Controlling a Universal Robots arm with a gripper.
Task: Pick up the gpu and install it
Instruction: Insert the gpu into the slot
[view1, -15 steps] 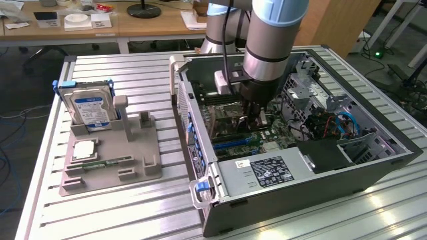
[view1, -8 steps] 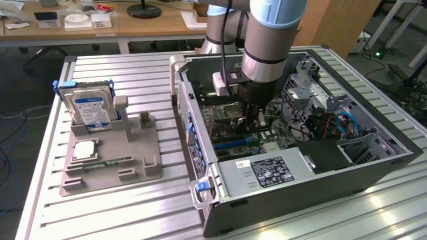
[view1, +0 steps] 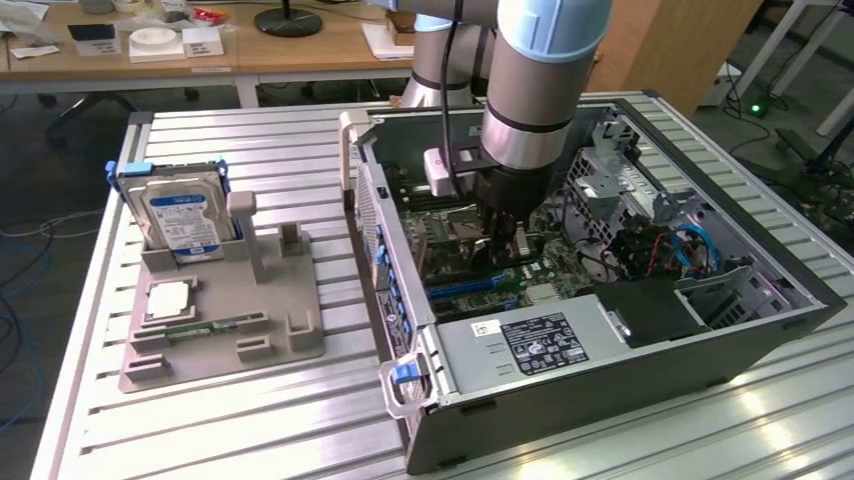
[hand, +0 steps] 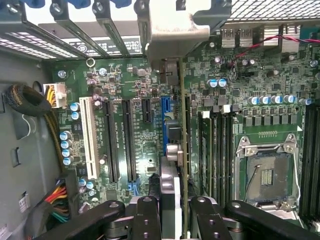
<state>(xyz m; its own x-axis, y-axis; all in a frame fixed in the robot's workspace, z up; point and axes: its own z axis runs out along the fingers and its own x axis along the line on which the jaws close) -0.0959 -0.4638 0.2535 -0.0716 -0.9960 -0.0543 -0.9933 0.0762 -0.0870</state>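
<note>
Down inside the open computer case (view1: 641, 385), set on a ribbed aluminium counter (view1: 267, 420). Gripper (hand: 174, 222) clamped on the gpu (hand: 183, 150), with black jointed fingers (hand: 147, 215) pressed to either face of the thin card. Held edge-on and upright over the green motherboard (hand: 150, 150), between the long black expansion slots (hand: 127, 140) and the memory slots (hand: 220, 145). Thin green board edge, silver and blue connector blocks along one face, dull silver bracket (hand: 172, 35) at the far end against the case's rear slot openings. Cannot tell whether seated in a slot.

From the wrist view: square processor socket (hand: 267, 172) in a metal frame, one white slot (hand: 89, 137), bundled coloured wires (hand: 55, 197).

From the exterior view instead: pale blue and grey arm (view1: 534, 90) dropping straight into the case, the card mostly hidden beneath it. At the exterior view's left, well apart from the case, a grey moulded holder (view1: 254, 300) carrying a boxy silver hard drive (view1: 180, 215) upright with a blue label, plus a square chip (view1: 174, 300) and a narrow green memory stick (view1: 214, 328) lying flat.
</note>
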